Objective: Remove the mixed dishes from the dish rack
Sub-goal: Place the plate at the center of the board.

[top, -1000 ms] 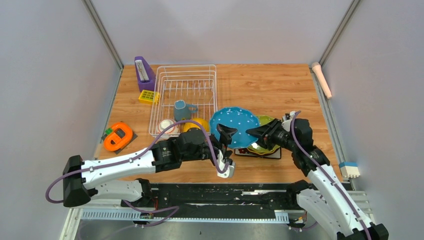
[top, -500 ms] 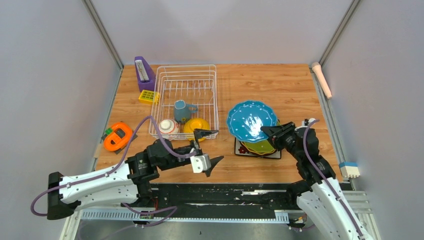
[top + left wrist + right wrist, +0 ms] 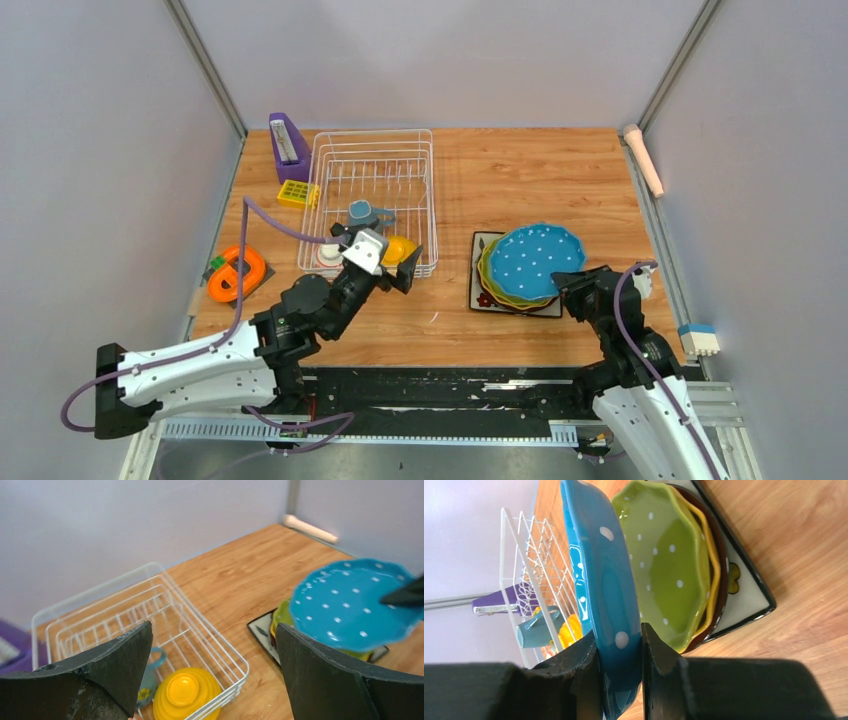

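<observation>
Crockery sits in two places on the wood-grain table. At the left, the rectangular white wire dish rack holds three pieces, all in its near half. A red-and-white patterned bowl is in the near left corner and a blue-grey mug sits behind it toward the middle. A yellow bowl fills the near right corner (upside down, judging by the ringed base on top).

At the right, a black-rimmed white square plate lies flat on the wood and carries a nested stack. From the bottom this is a round plate showing only its dark red rim, then a scalloped yellow plate, then a green white-dotted plate. A blue white-dotted plate hangs tilted over this stack; whether it touches the green one I cannot tell.

The left arm stretches from its base up to the rack's near edge. The left gripper is poised above the two bowls with its jaws spread wide and nothing between them.

The right arm is folded close to its base. The right gripper pinches the near rim of the blue plate between its black fingers.
</observation>
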`<state>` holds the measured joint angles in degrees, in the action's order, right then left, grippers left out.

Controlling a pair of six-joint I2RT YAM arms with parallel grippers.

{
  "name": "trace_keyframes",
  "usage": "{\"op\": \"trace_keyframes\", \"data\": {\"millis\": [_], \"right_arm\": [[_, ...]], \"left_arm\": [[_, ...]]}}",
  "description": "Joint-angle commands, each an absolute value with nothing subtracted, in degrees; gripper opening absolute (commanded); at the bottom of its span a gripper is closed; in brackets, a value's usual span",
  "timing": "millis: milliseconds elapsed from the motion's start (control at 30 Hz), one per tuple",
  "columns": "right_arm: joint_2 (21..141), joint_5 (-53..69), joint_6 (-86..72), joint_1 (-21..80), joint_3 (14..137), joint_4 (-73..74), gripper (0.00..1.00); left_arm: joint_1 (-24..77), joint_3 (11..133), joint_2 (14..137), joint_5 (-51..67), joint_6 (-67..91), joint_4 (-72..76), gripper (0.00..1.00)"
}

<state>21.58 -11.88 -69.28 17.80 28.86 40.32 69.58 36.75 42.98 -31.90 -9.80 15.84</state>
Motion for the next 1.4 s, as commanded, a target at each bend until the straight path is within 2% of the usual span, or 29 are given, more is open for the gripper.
{"op": "trace_keyframes", "data": {"millis": [0, 200, 333, 567, 933, 1367], "right_arm": [[20.5, -15.1, -70.6, 17.6, 30.8, 33.8, 0.00], [20.2, -16.1, -70.0, 17.7, 29.6, 35.0, 0.00], [20.2, -16.2, -70.2, 17.6, 28.5, 35.2, 0.00], [20.3, -16.3, -69.8, 17.6, 26.9, 35.5, 0.00], [22.4, -15.9, -70.7, 17.7, 25.8, 35.8, 0.04], [26.4, -15.4, -72.1, 17.6, 25.4, 35.3, 0.31]], "left_arm": [[67.4, 42.9, 47.9, -51.3, 3.6, 14.2, 1.00], [56.2, 49.0, 51.7, -47.8, 22.5, -3.0, 1.00], [51.9, 49.7, 51.4, -45.2, 29.1, -8.8, 1.00], [48.7, 50.3, 51.0, -45.2, 34.8, -16.0, 1.00], [47.6, 49.4, 51.4, -46.3, 35.9, -16.6, 1.00], [47.6, 48.0, 52.2, -44.6, 34.7, -14.1, 1.00]]}}
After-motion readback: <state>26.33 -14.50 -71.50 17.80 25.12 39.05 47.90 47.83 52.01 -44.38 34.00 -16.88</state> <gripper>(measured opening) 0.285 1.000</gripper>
